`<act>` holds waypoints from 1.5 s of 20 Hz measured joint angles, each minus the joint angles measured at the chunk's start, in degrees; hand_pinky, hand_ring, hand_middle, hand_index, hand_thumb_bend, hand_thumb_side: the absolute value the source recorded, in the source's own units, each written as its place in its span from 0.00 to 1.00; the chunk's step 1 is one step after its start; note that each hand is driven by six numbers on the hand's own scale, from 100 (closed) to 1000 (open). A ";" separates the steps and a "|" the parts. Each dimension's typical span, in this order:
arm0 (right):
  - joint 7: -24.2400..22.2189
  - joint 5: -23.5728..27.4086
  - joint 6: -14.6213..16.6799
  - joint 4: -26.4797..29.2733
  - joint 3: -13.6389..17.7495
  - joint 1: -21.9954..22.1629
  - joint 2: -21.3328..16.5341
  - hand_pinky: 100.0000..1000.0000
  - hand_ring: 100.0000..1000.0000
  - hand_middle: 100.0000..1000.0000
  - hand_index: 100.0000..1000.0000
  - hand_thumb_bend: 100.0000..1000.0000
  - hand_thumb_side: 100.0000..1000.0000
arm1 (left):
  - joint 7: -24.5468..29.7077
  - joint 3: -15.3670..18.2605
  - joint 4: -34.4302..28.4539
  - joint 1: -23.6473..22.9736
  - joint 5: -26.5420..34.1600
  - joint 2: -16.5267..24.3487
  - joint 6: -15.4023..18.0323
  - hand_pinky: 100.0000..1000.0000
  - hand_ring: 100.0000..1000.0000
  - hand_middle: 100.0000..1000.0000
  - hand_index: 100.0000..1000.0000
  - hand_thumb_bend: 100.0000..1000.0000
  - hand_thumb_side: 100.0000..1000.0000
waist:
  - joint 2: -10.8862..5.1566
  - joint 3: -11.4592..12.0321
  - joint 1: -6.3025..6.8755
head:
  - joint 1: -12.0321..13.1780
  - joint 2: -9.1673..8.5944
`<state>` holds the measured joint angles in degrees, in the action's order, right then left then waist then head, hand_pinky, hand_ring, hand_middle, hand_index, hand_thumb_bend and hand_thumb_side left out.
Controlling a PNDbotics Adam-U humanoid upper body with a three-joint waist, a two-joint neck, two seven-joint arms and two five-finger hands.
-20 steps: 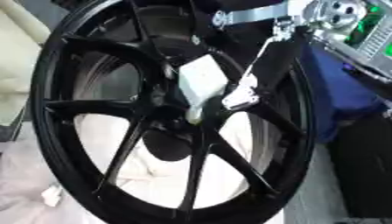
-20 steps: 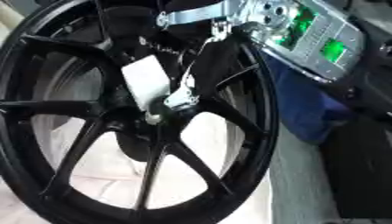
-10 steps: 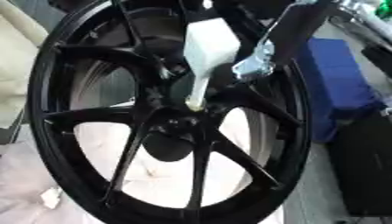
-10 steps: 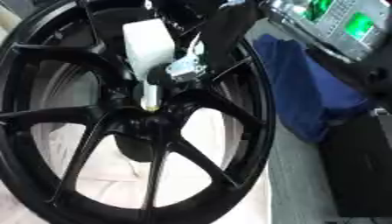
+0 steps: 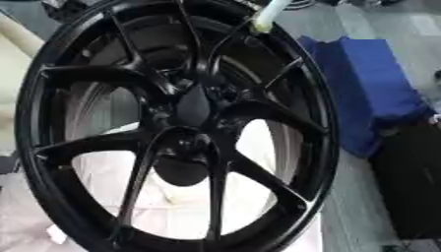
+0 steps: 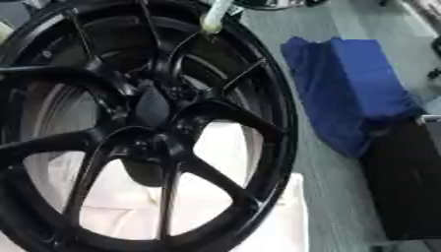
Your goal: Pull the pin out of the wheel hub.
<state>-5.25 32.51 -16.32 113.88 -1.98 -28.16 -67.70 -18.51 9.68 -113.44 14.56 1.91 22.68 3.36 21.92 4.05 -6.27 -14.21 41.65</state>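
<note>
Neither hand shows in either view now, so no telling whether fingers are spread, pressed together or pinching anything. What shows of the task's thing is a pale, cream-white tapered pin [image 5: 265,16], only its lower length in view, at the top edge of frame, just over the upper rim of the big glossy black multi-spoke alloy wheel [image 5: 51,88]. The pin's long axis runs steeply up and a bit right, narrow end down, upper end cut off by the frame. It sits well apart from the dark wheel hub [image 5: 191,106], up and right of it. Hub centre looks empty, so the pull seems done. Crumpled blue cloth [image 6: 353,93] lies right of the wheel, on the right arm's side.
</note>
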 measured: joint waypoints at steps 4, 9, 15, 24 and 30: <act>7.50 0.78 3.32 -2.13 6.77 9.33 -0.82 0.64 0.50 0.39 0.39 0.18 0.00 | -0.45 0.45 0.00 -0.46 -0.46 -0.15 0.17 0.93 0.49 0.47 0.67 0.19 0.61 | 0.05 -1.65 1.10 | 0.78 -0.22; 14.08 -0.26 6.35 -7.13 13.15 17.51 -0.11 0.65 0.51 0.40 0.41 0.20 0.00 | -0.89 0.80 0.00 -0.57 -0.86 -0.50 0.21 0.93 0.49 0.47 0.67 0.19 0.61 | 0.37 -2.65 1.35 | 1.61 -0.56; 17.38 -7.08 7.23 -13.08 17.72 23.33 2.91 0.77 0.71 0.67 0.69 0.32 0.00 | -1.35 1.14 0.00 -0.88 -1.05 -0.51 0.25 0.93 0.48 0.47 0.67 0.19 0.62 | 0.50 -2.95 1.58 | 2.54 -1.27; 14.23 -14.72 4.98 -17.13 19.74 25.49 6.40 0.88 0.89 0.88 0.88 0.46 0.67 | -1.39 1.15 0.00 -0.90 -1.26 -0.54 0.27 0.93 0.48 0.47 0.67 0.19 0.62 | 0.73 -3.24 1.72 | 2.80 -1.53; 18.12 -14.09 4.73 -17.81 20.27 25.10 6.92 0.85 0.84 0.82 0.82 0.37 0.51 | -1.39 1.15 0.00 -0.92 -1.39 -0.55 0.26 0.93 0.48 0.47 0.67 0.19 0.61 | 0.73 -3.23 1.74 | 2.85 -1.52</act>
<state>12.87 18.42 -11.59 96.06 18.29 -3.06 -60.78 -19.91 10.83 -113.44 13.64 0.52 22.12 3.62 22.65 0.82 -4.53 -11.36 40.14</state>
